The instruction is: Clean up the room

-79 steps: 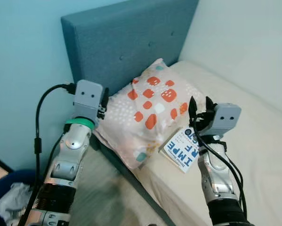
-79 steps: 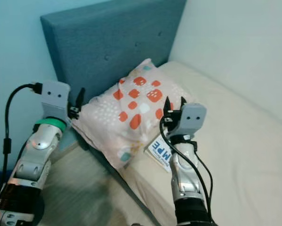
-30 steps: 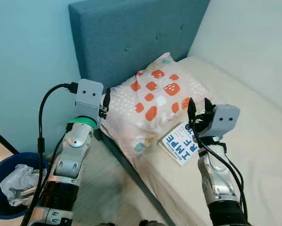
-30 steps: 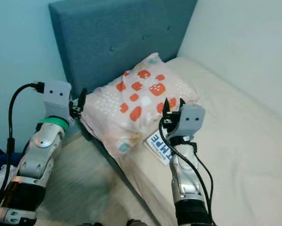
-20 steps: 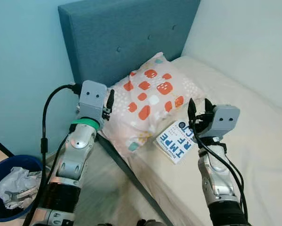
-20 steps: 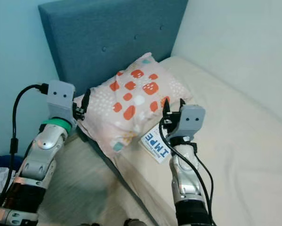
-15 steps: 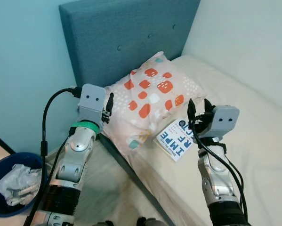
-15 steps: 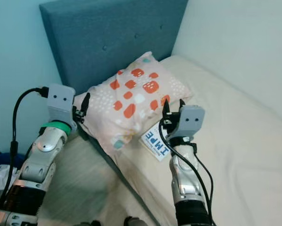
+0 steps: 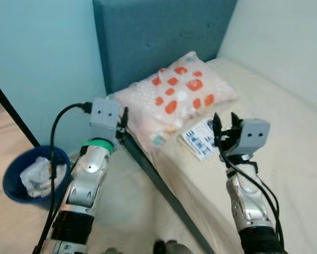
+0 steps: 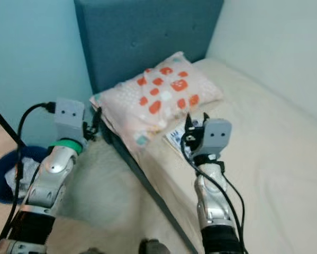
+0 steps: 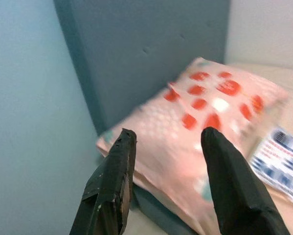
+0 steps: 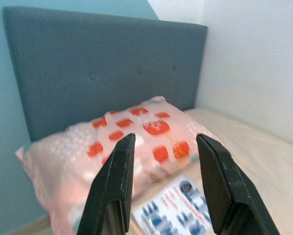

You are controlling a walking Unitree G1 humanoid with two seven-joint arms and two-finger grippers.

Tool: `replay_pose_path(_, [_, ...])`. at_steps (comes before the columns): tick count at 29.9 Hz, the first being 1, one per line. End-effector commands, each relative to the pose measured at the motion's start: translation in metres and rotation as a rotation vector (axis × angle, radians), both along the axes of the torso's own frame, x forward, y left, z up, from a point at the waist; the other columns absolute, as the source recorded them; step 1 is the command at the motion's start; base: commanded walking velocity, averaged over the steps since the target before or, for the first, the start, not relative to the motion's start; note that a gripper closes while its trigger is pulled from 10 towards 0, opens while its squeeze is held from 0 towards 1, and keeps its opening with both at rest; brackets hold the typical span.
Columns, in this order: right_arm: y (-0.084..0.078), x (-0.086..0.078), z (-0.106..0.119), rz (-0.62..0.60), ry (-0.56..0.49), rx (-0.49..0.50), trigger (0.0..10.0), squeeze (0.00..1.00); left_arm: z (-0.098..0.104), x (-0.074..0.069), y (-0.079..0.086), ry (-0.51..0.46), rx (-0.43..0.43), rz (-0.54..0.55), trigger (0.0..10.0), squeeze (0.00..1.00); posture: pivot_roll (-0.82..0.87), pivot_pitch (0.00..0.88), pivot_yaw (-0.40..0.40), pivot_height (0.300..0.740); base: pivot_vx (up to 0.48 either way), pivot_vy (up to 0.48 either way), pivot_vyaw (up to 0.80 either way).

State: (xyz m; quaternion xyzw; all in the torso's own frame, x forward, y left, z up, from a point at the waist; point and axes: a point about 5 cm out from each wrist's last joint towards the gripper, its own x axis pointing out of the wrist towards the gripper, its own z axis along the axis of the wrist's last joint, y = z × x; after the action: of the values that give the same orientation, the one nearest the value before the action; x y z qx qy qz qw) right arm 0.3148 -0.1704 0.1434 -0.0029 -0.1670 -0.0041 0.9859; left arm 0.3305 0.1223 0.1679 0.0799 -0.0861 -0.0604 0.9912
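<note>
A pale pillow with orange patches (image 9: 184, 92) lies at the head of the bed, against the blue headboard (image 9: 158, 37). A white and blue booklet (image 9: 199, 140) rests on the mattress just in front of the pillow. My left gripper (image 9: 124, 120) is open, held off the bed's side near the pillow's corner; its wrist view shows the pillow (image 11: 205, 112) ahead between its fingers (image 11: 109, 191). My right gripper (image 9: 225, 124) is open above the mattress, held high and short of the booklet, with nothing held; the booklet (image 12: 178, 210) lies blurred below its fingers (image 12: 219, 186).
A blue bin (image 9: 12, 182) holding crumpled paper (image 9: 36, 172) stands on the floor at the left by the blue wall. A thin black pole (image 9: 10, 108) slants past it. The dark bed frame edge (image 9: 163, 185) runs diagonally; the cream mattress (image 9: 290, 121) stretches right.
The whole picture has shifted: the camera has drawn back and turned, so more floor and the bin show. Both arms keep their raised pose with fingers open; pillow and booklet lie as before.
</note>
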Motion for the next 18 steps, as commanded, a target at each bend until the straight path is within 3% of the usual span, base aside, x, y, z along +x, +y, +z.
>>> replay_pose_path(1, [-0.0005,-0.0011,-0.0056,0.0,0.026,0.006,10.0,0.0,-0.0034,-0.0009,0.0034,0.012,0.006,0.01,10.0,0.0,-0.07,0.043,-0.003,0.74,-0.428,0.0,0.0])
replay_pose_path(18, [-0.0008,-0.0009,-0.0089,-0.003,0.044,0.009,10.0,0.0,-0.0039,-0.0018,0.0035,0.014,0.007,0.009,10.0,0.0,-0.07,0.046,-0.001,0.74,-0.43,0.0,0.0])
